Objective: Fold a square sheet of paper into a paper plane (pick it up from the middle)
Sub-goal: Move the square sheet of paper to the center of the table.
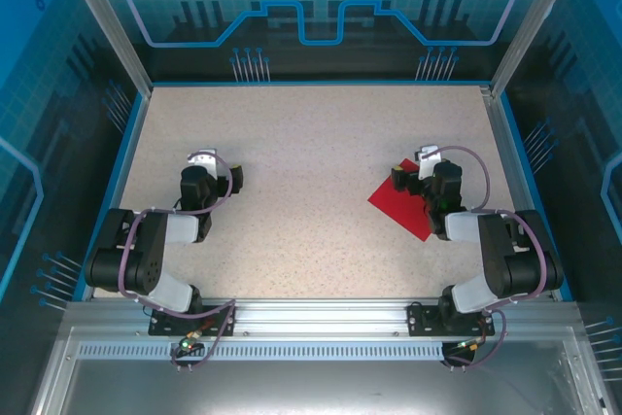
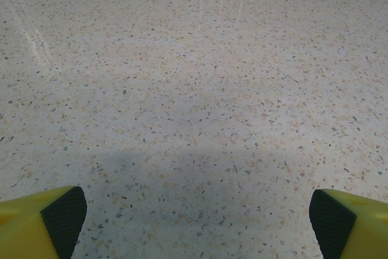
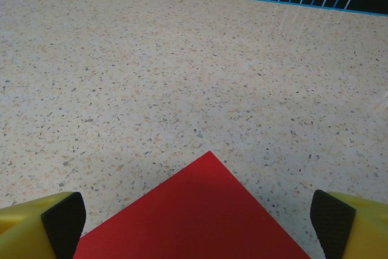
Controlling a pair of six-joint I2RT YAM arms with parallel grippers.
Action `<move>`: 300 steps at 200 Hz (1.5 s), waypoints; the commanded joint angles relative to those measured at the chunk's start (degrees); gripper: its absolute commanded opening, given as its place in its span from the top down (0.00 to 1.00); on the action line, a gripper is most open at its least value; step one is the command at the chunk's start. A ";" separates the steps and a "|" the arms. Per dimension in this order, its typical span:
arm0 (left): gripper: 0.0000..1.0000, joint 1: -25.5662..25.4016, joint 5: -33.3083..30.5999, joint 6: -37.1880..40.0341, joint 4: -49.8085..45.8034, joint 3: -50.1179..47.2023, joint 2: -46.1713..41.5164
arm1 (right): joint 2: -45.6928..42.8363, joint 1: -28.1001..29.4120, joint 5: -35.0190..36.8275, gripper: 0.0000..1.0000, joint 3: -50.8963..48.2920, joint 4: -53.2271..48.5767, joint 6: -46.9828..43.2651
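Red square sheet of paper (image 1: 397, 203) lay on bench (image 1: 311, 133), right tool (image 1: 416, 170) over it, left tool (image 1: 219, 168) well apart, both wide open, empty.

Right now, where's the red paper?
The square sheet of paper lies flat on the right side of the table, beneath the open right gripper, one corner showing between its fingers.

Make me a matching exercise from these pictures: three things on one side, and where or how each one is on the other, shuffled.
1 flat square sheet of bright red paper
2 left arm's yellow fingers
3 right arm's yellow fingers

A open over bare speckled tabletop
B flat on the tabletop's right half
C open, red corner between them

Pairs: 1-B, 2-A, 3-C
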 commanded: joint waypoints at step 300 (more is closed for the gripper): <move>0.01 -0.44 5.51 -1.39 -13.32 -0.13 -14.54 | -5.75 0.40 -3.01 0.01 -1.95 1.08 -3.29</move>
